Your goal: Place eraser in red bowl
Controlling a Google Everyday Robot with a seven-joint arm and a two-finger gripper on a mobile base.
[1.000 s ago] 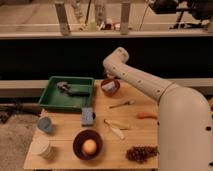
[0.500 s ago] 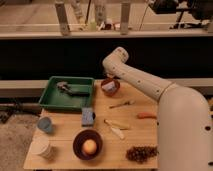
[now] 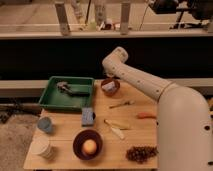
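Note:
The small red bowl (image 3: 110, 89) stands at the far edge of the wooden table (image 3: 140, 135), just right of the green tray. A pale grey-white block, the eraser (image 3: 108, 87), shows inside the bowl. My gripper (image 3: 111, 80) hangs directly over the bowl at the end of the white arm, which reaches in from the right. The gripper's pale end hangs just above the bowl's far rim.
A green tray (image 3: 55, 100) holds a grey tool (image 3: 66, 88). A blue block (image 3: 88, 116), a maroon bowl (image 3: 78, 142) with an orange ball (image 3: 89, 146), a blue cup (image 3: 45, 125), a white cup (image 3: 42, 148), a utensil (image 3: 121, 104), an orange piece (image 3: 146, 115), a pale piece (image 3: 116, 129) and grapes (image 3: 140, 153) lie on the table.

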